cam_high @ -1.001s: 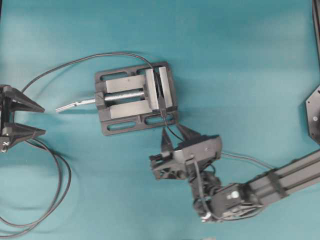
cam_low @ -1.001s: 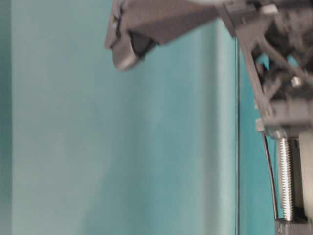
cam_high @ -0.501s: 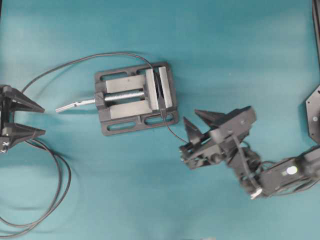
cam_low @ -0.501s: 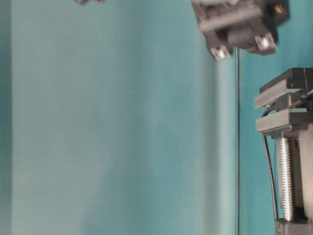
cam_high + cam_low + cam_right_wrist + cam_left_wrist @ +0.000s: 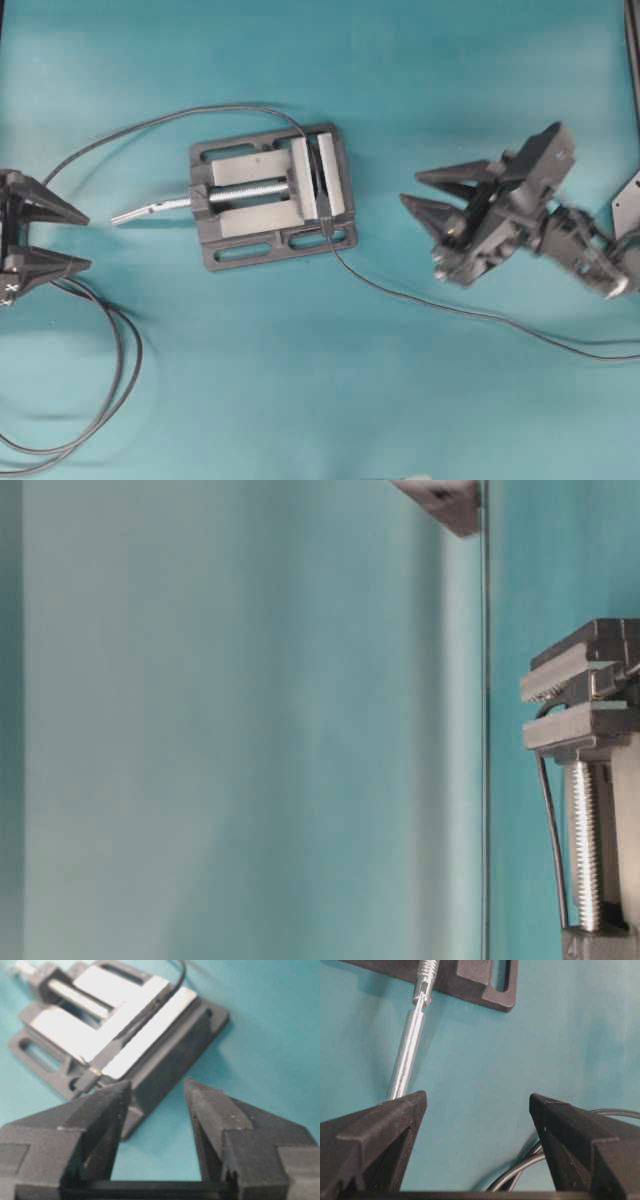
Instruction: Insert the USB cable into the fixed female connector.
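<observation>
The fixed female connector (image 5: 313, 185) is clamped in the slot of the grey vise (image 5: 250, 215), and its long cable arcs away to the left. The USB cable (image 5: 450, 308) runs across the table from the right edge. Its small plug (image 5: 325, 230) sits at the near end of the slot, against the connector; in the right wrist view the plug (image 5: 90, 1078) shows there too. How deep it sits I cannot tell. My right gripper (image 5: 410, 188) hangs open and empty to the right of the vise. My left gripper (image 5: 88, 240) is open and empty at the left edge.
The vise's silver screw rod and handle (image 5: 150, 210) point toward the left gripper, and show in its wrist view as the rod (image 5: 407, 1055). Big loops of the connector's cable (image 5: 115, 380) lie at the lower left, beside the left gripper (image 5: 479, 1097).
My right gripper has swung from just below the vise's slot, at the cable, away to the right and up, staying open. The USB cable now lies uncovered. The left gripper has not moved.
</observation>
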Robot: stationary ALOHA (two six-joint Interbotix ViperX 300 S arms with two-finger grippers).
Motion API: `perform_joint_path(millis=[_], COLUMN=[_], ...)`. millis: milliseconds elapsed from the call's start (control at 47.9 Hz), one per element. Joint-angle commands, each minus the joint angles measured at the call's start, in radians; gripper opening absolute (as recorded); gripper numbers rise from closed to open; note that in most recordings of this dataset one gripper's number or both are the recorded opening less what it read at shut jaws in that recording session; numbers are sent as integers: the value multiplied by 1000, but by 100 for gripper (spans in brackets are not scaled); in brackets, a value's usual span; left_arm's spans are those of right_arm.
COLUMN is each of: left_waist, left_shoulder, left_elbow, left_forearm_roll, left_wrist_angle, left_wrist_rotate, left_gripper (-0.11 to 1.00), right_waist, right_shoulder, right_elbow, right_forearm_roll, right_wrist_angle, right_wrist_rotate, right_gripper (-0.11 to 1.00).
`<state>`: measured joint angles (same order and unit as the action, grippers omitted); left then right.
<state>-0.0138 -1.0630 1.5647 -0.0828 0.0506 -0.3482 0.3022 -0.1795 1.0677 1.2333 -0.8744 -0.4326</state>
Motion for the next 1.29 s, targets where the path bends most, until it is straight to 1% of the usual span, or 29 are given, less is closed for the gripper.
perform_joint_path(millis=[0,125,230,313,438,501,584,709,855,918,1001,1148,1273], left_waist=[3,3,3,2,3,3,3,3,3,3,3,3,3], left_shoulder=[6,6,5,6,5,5,5,5,5,5,5,5,5], left_elbow=[-11,-11,-11,-11,-11,-11,-11,-11,-11,-9,-11,-11,-11], left_forearm_roll=[5,5,5,5,5,5,5,5,5,5,5,5,3], left_wrist_angle=[-6,-6,-6,-6,-6,-6,-8,-6,-6,-6,-6,-8,-6], left_wrist_rotate=[-12,-12,-12,-12,-12,-12,-12,-12,-12,-12,-12,-12,-12], left_gripper=[99,99,99,99,99,99,99,99,99,99,99,99,99], right_waist=[-54,-126,-179,-196,-198,-196,-198,-196,-198,-198,-199,-216,-245], right_shoulder=[-87,-189,-278,-337,-416,-449,-486,-543,-601,-629,-673,-739,-781], right_elbow=[55,135,189,224,290,313,345,373,380,390,413,469,495], right_forearm_roll=[-133,-291,-390,-442,-517,-534,-535,-548,-621,-646,-664,-664,-664], right_wrist_angle=[20,84,153,173,158,164,183,253,318,314,285,238,238], right_wrist_rotate=[28,71,83,77,75,74,74,71,57,48,26,-9,-9], right_gripper=[52,52,52,52,52,52,52,52,52,52,52,52,52])
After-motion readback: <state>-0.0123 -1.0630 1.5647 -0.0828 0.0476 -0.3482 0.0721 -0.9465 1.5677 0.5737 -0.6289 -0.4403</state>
